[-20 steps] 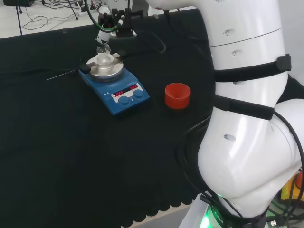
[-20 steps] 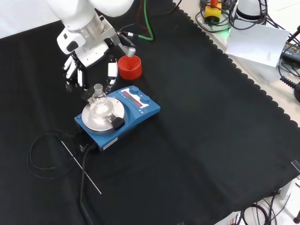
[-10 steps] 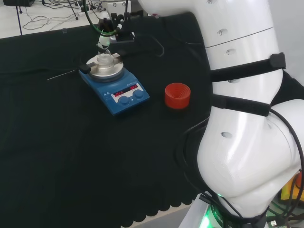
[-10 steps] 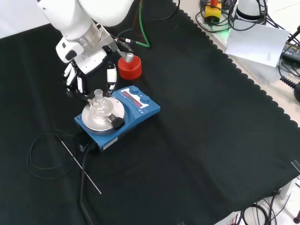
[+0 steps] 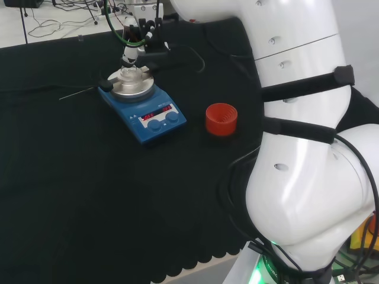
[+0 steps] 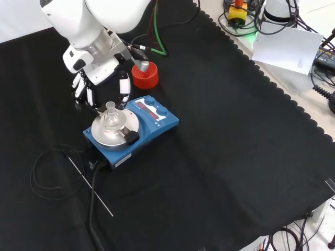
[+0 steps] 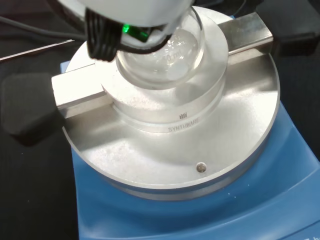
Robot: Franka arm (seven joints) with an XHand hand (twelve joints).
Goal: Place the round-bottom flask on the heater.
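Observation:
The clear round-bottom flask (image 6: 110, 116) sits upright in the well of the silver block on the blue heater (image 6: 153, 118). In the wrist view its bulb (image 7: 165, 55) rests in the block's round recess. The hand (image 6: 100, 78) hangs just behind and above the flask, its fingers (image 6: 124, 88) pointing down on either side of the neck. Seen from the head camera, the hand (image 5: 135, 44) reaches down to the flask (image 5: 131, 71) on the heater (image 5: 151, 116), a fingertip at the neck. The contact itself is partly hidden.
A red ribbed ring stand (image 6: 145, 74) stands on the cloth just beyond the heater, also seen in the head view (image 5: 221, 119). A thin rod (image 6: 90, 186) and a looped black cable (image 6: 46, 173) lie by the heater's near side. The cloth's scalloped edge (image 6: 293, 112) runs at the right.
The hand has come down with the flask, which hung just above the block and now sits in its well. Since half a second ago little has moved.

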